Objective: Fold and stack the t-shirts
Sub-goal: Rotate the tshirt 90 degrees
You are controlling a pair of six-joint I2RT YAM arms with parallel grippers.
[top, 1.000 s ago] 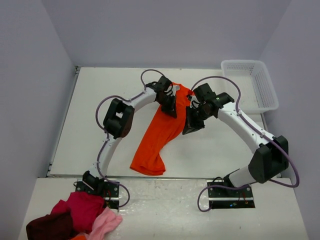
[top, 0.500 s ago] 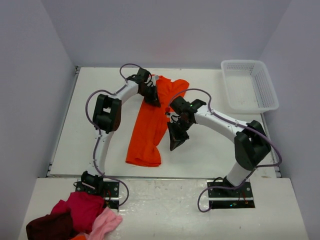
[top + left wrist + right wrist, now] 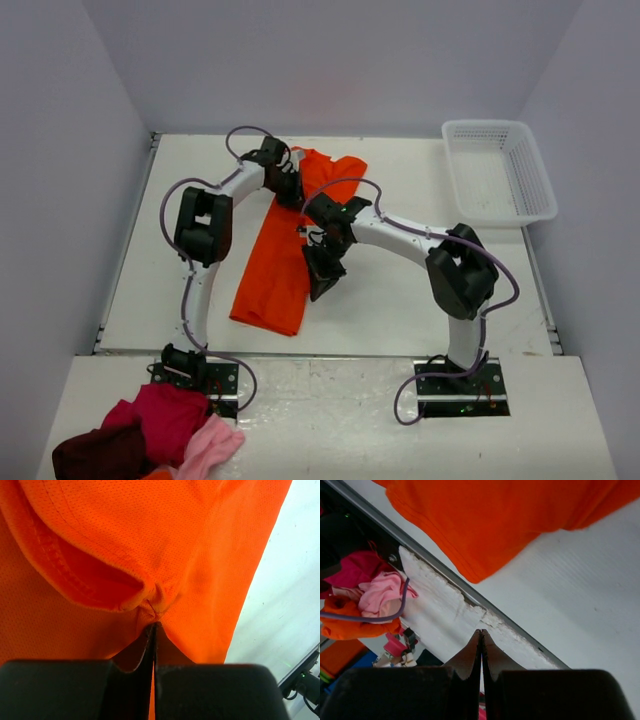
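One bright orange t-shirt lies stretched in a long band from the table's back middle toward the near left. My left gripper is shut on a bunched fold near the shirt's far end; the left wrist view shows the pinch with orange cloth filling the frame. My right gripper hovers just right of the band's middle, shut with nothing between its fingers. In the right wrist view the shirt's hem hangs beyond the fingertips, apart from them.
A white mesh basket stands at the back right corner. A heap of red, maroon and pink clothes lies off the table at the near left, and shows as a heap in the right wrist view. The table's near edge runs below my right gripper.
Both arms have swung left. The left gripper has dragged the shirt leftward, and its near end now lies further left. The right gripper has moved left and toward the near edge, still shut.
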